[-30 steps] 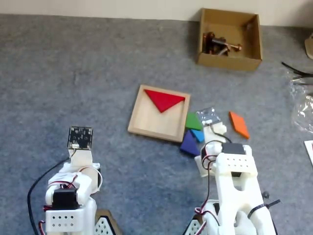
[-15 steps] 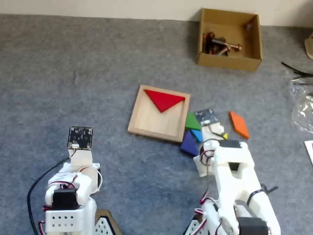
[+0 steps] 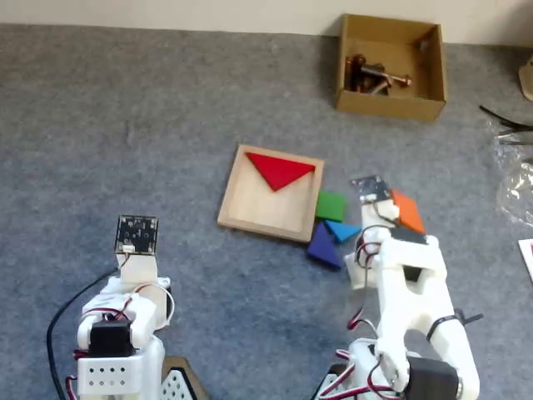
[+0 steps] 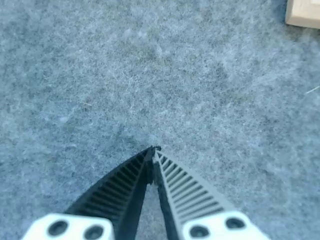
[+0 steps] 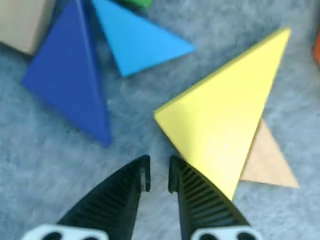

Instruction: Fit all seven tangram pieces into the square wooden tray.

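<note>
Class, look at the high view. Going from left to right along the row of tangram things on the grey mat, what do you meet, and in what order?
wooden tray → green square and two blue triangles, grouped together → orange piece

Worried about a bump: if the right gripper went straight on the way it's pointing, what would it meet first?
Probably the near corner of the yellow triangle, which lies just ahead of the right gripper across a short strip of carpet. The gripper's height above the piece is unclear.
</note>
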You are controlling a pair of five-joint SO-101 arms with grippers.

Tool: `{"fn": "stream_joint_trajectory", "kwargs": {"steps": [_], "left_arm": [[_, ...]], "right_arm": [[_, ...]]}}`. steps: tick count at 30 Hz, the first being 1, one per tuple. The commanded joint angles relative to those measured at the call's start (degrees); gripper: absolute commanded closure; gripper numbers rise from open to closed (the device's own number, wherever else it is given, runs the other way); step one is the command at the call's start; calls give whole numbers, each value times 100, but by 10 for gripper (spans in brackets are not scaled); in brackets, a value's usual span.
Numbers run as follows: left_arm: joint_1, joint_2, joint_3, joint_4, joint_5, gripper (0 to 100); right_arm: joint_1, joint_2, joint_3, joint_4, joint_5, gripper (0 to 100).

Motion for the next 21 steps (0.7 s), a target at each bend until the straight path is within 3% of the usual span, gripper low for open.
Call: {"fn": "stream_joint_trajectory", "kwargs": {"steps": [1, 16, 21], "left_arm": [[-75, -31, 127, 26, -18, 991], [-75, -31, 127, 26, -18, 991], [-66, -31, 127, 26, -18, 990]], "right_arm": [[84, 92, -470, -189, 123, 919], [400, 2835, -2668, -163, 70, 919], [462, 3222, -3371, 330, 105, 919]]}}
